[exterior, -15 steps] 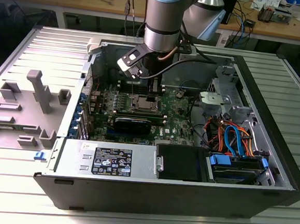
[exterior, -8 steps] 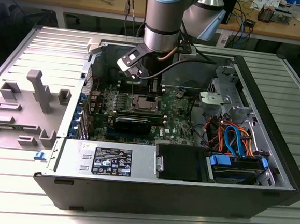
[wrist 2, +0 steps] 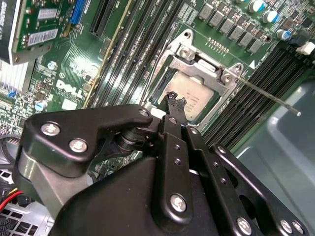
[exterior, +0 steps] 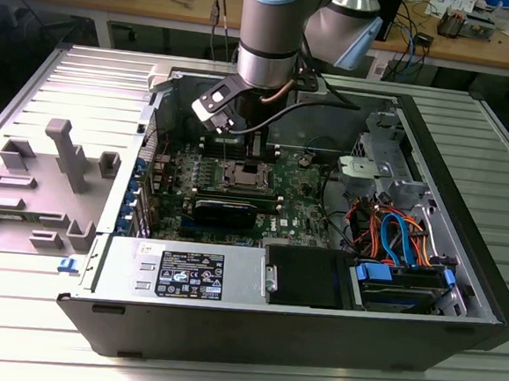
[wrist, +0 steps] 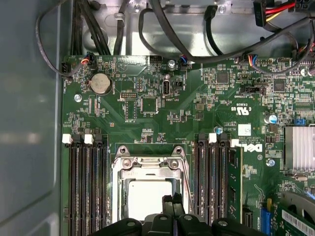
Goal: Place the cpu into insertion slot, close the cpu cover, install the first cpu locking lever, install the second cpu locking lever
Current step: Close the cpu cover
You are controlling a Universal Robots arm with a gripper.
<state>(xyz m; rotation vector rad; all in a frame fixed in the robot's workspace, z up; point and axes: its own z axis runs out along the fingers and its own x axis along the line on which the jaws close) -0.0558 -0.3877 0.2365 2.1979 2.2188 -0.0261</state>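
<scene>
The cpu (wrist: 145, 199) sits under the lowered cover (wrist: 119, 196). The gripper (wrist: 172, 200), closed and empty, hovers just above the cover. Beside the cover one lever (wrist 2: 268, 97) seems unlocked; it needs careful pressing.

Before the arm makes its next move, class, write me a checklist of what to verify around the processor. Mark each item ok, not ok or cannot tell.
1. Cpu seated flat: ok, its silver top lies level.
2. Cpu cover lowered: ok, the frame lies around the cpu.
3. Locking lever latched: not ok, its rod juts out free.
4. Claw placed: ok, shut, tips at the cpu's edge.
5. Claw touching the cpu or cover: cannot tell.
6. Cables clear of the cpu: ok.
</scene>
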